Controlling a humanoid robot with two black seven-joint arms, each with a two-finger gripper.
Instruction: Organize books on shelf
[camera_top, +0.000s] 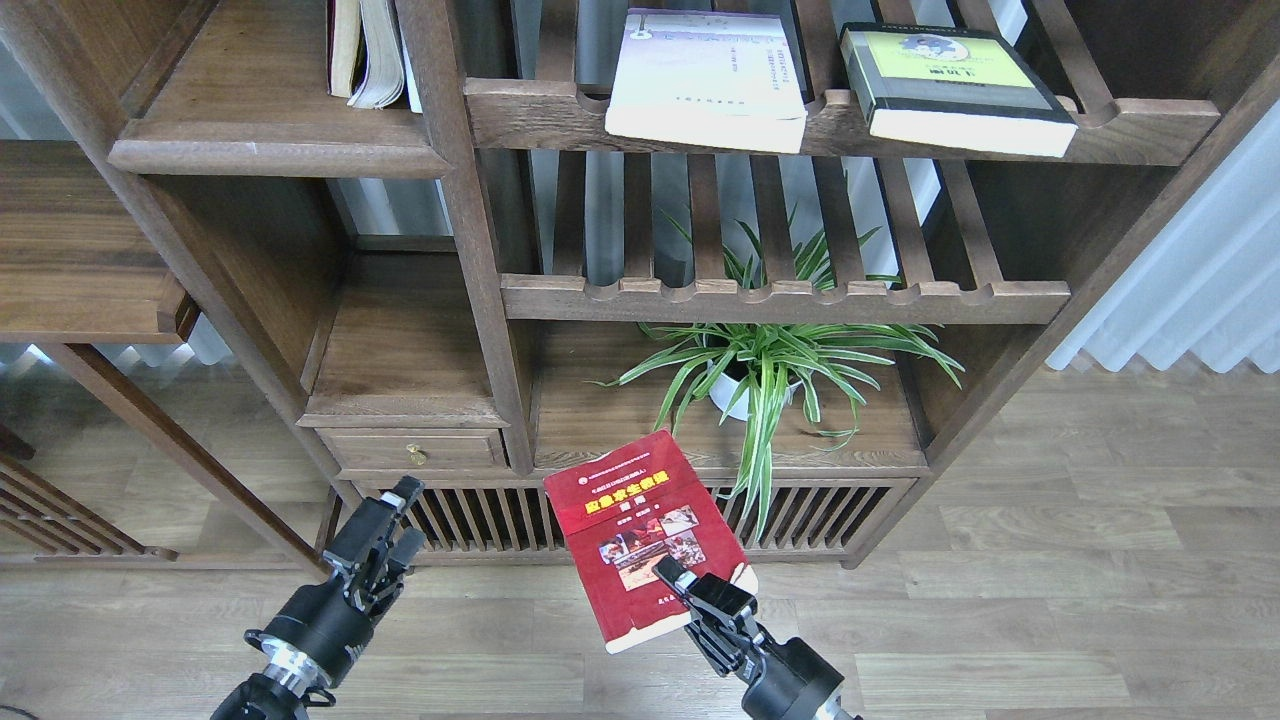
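A dark red book (640, 530) with a yellow title is tilted in the air in front of the lower cabinet. My right gripper (690, 588) is shut on its lower right corner. My left gripper (398, 520) is empty and open, low at the left, by the cabinet's slatted base. A white book (705, 80) and a black-and-lime-green book (950, 85) lie flat on the top slatted rack. The solid dark brown shelf (270, 150) with a rounded front edge is at the upper left.
Worn cream-paged books (365, 50) stand at the right end of the solid shelf. A potted spider plant (760, 370) fills the lower right bay. A small drawer with a brass knob (415, 455) sits left of it. A side table (70, 250) is at far left.
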